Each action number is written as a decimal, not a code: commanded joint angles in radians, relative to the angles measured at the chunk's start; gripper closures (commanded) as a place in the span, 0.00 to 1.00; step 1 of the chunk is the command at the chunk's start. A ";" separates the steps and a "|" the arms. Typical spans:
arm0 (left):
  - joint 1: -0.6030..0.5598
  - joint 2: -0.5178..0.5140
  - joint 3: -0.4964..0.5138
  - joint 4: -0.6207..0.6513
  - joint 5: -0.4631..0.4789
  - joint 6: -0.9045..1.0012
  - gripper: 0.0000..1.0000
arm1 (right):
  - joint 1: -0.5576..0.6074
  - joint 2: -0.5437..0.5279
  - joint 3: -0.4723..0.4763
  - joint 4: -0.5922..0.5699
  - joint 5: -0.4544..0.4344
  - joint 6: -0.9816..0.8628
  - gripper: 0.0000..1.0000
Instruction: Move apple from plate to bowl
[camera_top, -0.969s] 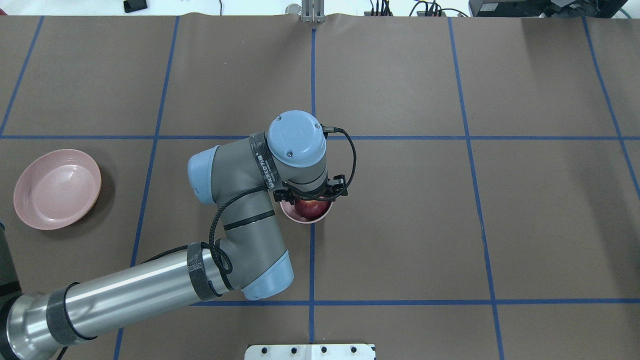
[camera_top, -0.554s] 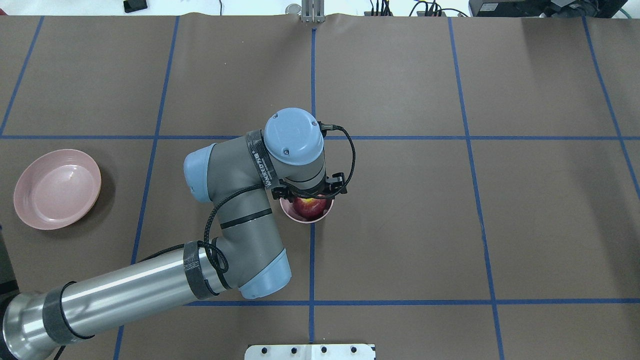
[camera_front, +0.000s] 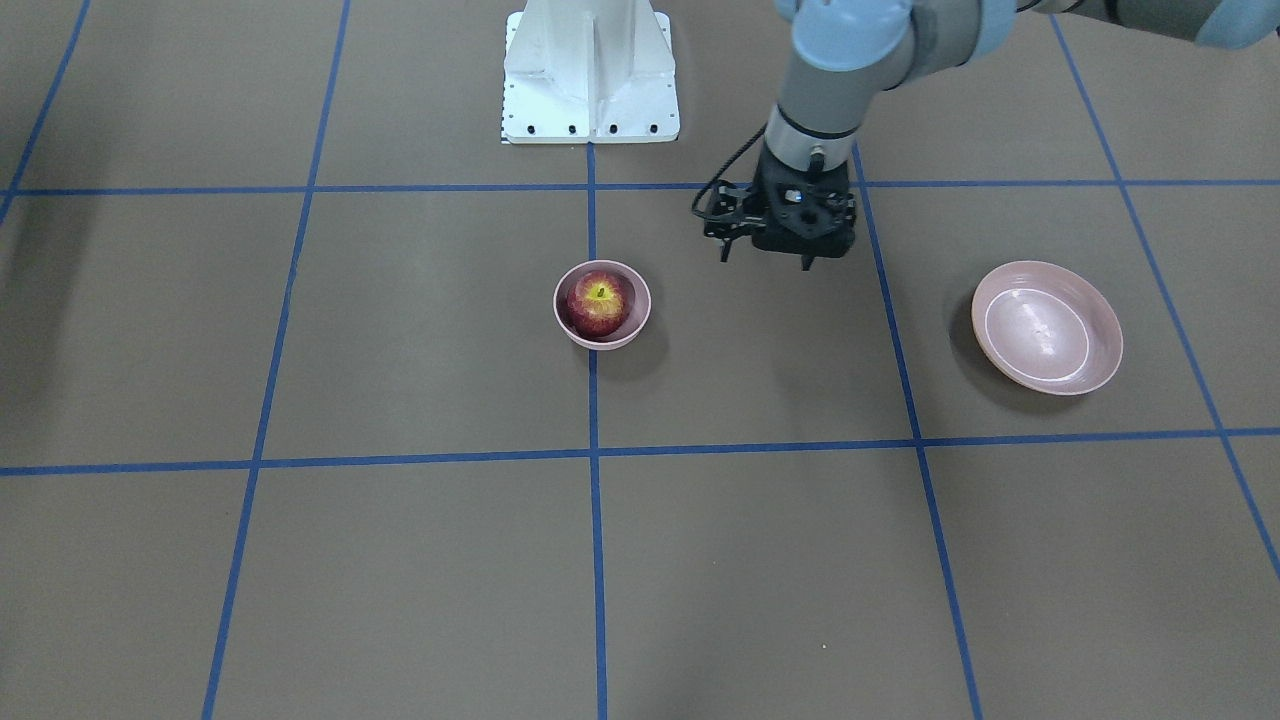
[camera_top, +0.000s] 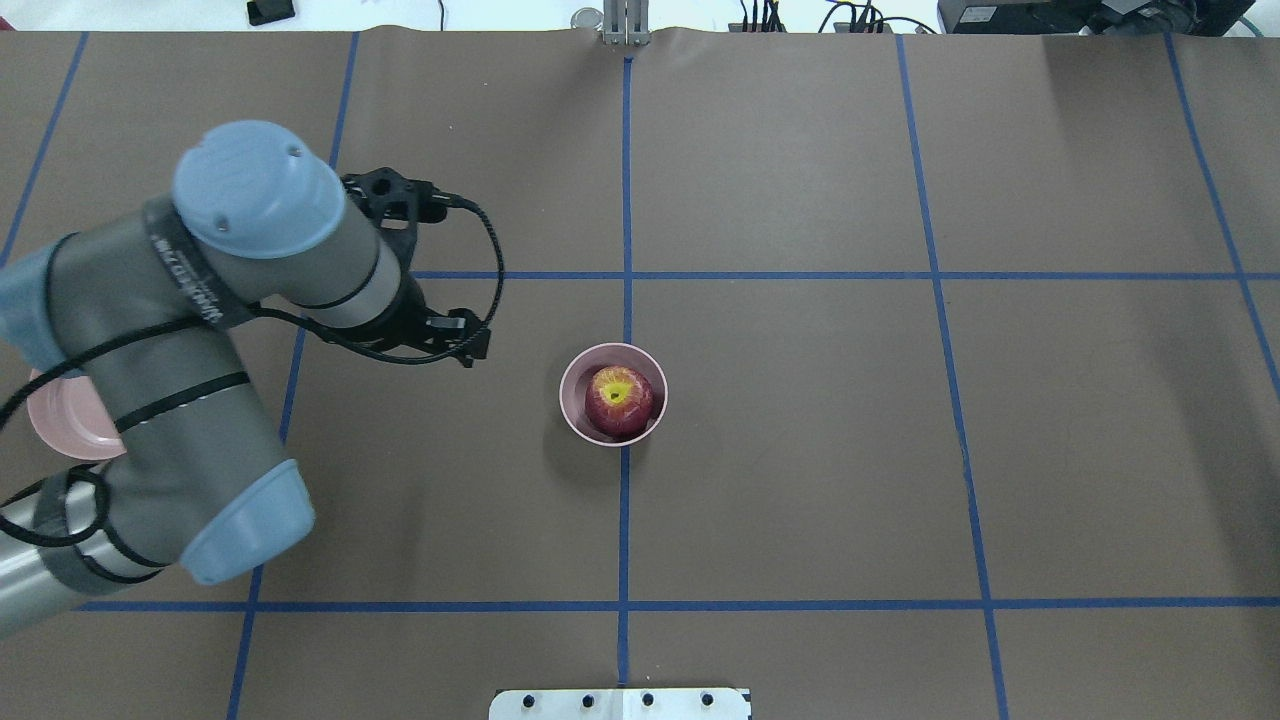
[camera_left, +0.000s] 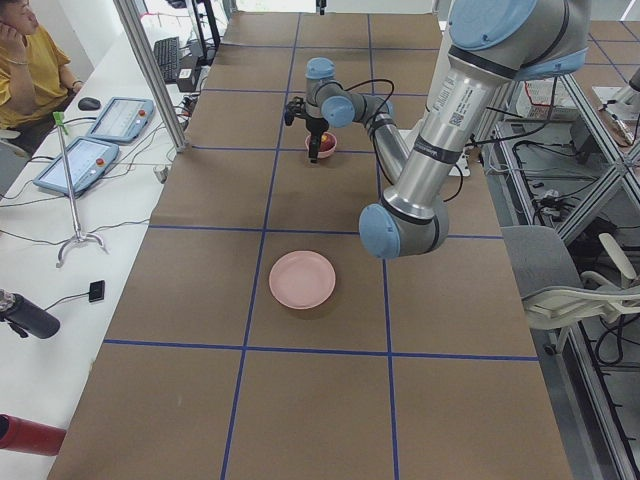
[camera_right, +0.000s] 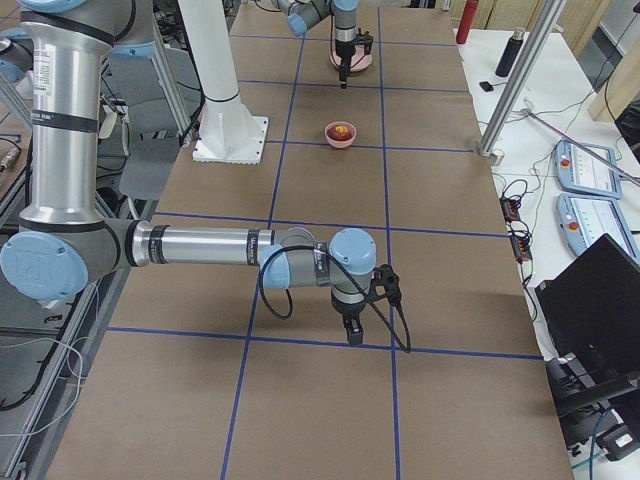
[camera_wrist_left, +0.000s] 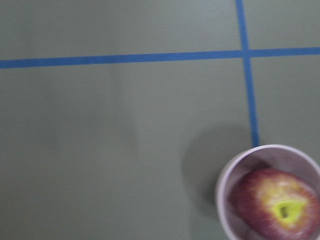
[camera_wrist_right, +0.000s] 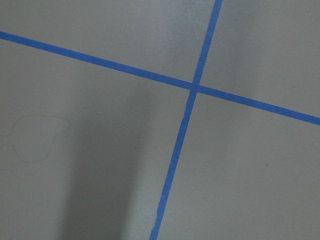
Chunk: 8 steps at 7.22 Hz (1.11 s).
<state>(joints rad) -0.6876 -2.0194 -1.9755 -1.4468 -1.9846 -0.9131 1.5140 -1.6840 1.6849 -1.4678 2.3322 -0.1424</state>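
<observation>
Apple (camera_front: 599, 303) resting in the bowl (camera_front: 600, 343), as I see it from the remote station.

The apple sits stem up, yellow-green patch on top, nearly filling the bowl, which stands on the table (camera_front: 400, 350) over a blue tape line (camera_front: 594, 420). The plate (camera_front: 1045, 330) lies bare on the robot's left, well apart from the bowl. The left gripper (camera_front: 780, 255) hangs above the table between bowl and plate, toward the robot's base, touching neither; its fingertips appear spread and carry nothing. The right gripper (camera_right: 352, 335) points down over bare table far from the bowl, and its fingers stand wide open.
</observation>
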 joint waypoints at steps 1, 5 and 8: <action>-0.227 0.283 -0.109 0.000 -0.122 0.336 0.02 | 0.000 0.000 -0.004 0.003 -0.001 0.000 0.00; -0.669 0.548 -0.027 -0.012 -0.298 0.890 0.02 | 0.000 -0.006 -0.005 0.004 0.003 0.001 0.00; -0.900 0.581 0.209 -0.017 -0.342 1.134 0.02 | 0.002 -0.006 -0.004 0.004 0.009 0.003 0.00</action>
<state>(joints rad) -1.5071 -1.4313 -1.8702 -1.4598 -2.3174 0.1616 1.5149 -1.6904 1.6806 -1.4634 2.3356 -0.1408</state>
